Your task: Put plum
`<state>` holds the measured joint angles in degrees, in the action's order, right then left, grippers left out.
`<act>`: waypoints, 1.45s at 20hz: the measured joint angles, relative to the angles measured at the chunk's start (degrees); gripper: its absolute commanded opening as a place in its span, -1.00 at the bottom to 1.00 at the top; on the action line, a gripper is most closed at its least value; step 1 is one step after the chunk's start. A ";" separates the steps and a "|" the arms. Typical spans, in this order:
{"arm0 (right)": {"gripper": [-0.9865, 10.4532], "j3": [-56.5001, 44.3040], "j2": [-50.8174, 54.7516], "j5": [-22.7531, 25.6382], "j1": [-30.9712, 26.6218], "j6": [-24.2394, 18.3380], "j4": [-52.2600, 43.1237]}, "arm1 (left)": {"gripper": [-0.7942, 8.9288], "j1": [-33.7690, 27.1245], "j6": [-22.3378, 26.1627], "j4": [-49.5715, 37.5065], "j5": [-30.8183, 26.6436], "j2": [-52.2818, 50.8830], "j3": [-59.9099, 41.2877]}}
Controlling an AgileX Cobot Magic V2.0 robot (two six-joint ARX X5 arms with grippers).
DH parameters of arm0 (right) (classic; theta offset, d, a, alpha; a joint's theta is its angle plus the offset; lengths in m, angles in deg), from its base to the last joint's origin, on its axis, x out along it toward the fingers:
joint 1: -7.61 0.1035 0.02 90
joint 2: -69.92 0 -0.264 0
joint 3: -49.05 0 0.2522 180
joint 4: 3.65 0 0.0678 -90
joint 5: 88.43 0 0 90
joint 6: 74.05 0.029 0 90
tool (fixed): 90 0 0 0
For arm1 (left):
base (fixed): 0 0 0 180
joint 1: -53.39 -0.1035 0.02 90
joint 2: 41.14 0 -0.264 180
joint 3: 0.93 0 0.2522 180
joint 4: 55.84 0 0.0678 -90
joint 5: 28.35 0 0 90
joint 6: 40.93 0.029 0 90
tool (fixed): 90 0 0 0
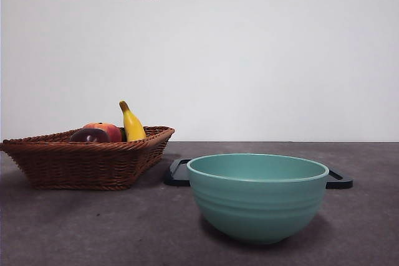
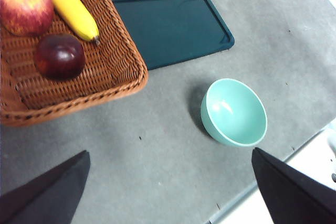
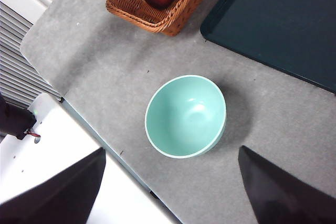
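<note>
The grey table [image 2: 173, 145] carries three large items: a brown wicker basket [image 2: 113, 51], a dark flat tray [image 2: 173, 24] just beside it, and a teal bowl [image 1: 257, 194] standing apart from both, nearer the table edge and with nothing in it. Inside the basket lie a yellow banana [image 2: 65, 3], a red-orange peach-like fruit [image 2: 23, 6] and the plum [image 2: 59, 56], which rests on the basket floor close to the banana's tip and just beside the peach-like fruit. Left gripper [image 2: 170, 187] hangs high above the bare table between basket and bowl, jaws spread wide, holding nothing. Right gripper [image 3: 173, 187] hangs above the table edge near the bowl, jaws likewise wide apart and holding nothing. Judgement on handling: the plum looks glossy and smooth, so likely slippery; round, so it may roll or squirt out of a pinch placed off-centre; probably firm and of modest weight. Best hold would be across its widest girth from above, jaws aligned to clear the banana tip and the basket wall. The left gripper appears the closer one.
</note>
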<state>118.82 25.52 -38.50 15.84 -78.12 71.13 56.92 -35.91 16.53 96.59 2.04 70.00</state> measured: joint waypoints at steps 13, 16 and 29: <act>-0.12 0.00 0.00 0.00 0.00 0.07 -1.05 | 0.17 7.04 -4.96 -15.54 -15.89 19.58 2.10; -0.12 0.00 0.00 0.00 0.00 0.13 -1.07 | 0.17 9.35 -4.96 -17.49 -21.18 27.26 5.44; -0.12 0.00 0.00 0.00 0.00 0.48 -1.05 | 0.17 13.00 -0.98 -24.68 -30.32 53.13 13.33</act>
<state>118.82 25.52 -38.50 15.84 -77.64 70.08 69.92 -36.90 -8.14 66.27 55.18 83.33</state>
